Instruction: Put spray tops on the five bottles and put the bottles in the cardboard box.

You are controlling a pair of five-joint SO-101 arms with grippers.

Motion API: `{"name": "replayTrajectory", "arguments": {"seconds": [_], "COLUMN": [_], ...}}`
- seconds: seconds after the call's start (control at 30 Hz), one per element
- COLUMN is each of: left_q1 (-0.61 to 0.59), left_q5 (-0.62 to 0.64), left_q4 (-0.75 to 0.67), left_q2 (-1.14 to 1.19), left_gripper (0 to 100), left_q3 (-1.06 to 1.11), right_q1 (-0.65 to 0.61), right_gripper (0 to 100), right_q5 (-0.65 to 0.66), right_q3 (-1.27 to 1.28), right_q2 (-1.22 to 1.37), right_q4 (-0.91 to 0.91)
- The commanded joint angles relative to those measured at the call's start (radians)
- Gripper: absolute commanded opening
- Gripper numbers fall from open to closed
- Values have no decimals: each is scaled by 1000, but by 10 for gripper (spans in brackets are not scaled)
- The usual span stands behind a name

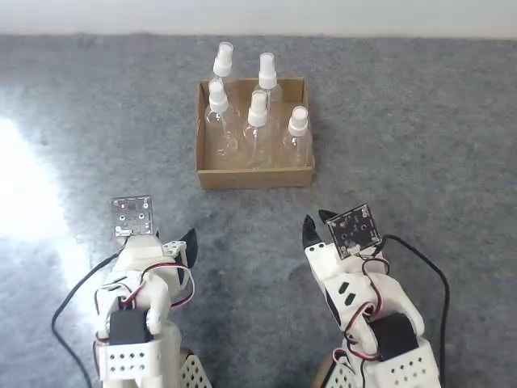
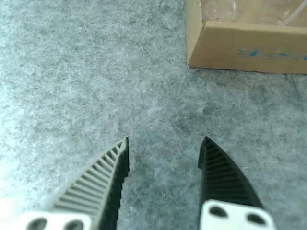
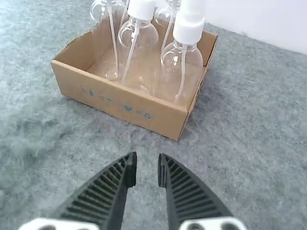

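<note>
Left pincer (image 2: 165, 140) gapes wide, right pincer (image 3: 147, 156) barely ajar, both empty; five spray-topped bottles (image 1: 258, 121) sit in the cardboard box (image 1: 254, 178), looks done.

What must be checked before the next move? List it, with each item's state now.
1. All five bottles stand in the cardboard box: ok.
2. The spray tops sit on all five: ok.
3. Tops screwed down tight: cannot tell.
4. The left gripper is open and empty over the carpet: ok.
5. The right gripper is empty, short of the box: ok.
</note>
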Motion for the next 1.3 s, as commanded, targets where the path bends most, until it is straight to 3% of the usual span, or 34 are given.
{"name": "replayTrajectory", "arguments": {"seconds": [0.0, 0.13, 0.57, 1.27], "left_q1": [-8, -8, -8, -8], "left_q5": [3, 2, -2, -2], "left_q4": [3, 3, 3, 3], "left_q2": [-12, -12, -12, -12], "left_gripper": [221, 221, 221, 221], "left_q3": [-8, -8, -8, -8], "right_q1": [81, 145, 151, 151], "right_gripper": [48, 48, 48, 48], "right_q5": [-109, -149, -149, -150], "right_q3": [-9, 0, 141, 141], "right_q2": [-13, -13, -13, -13], "right_q4": [2, 16, 30, 375]}}
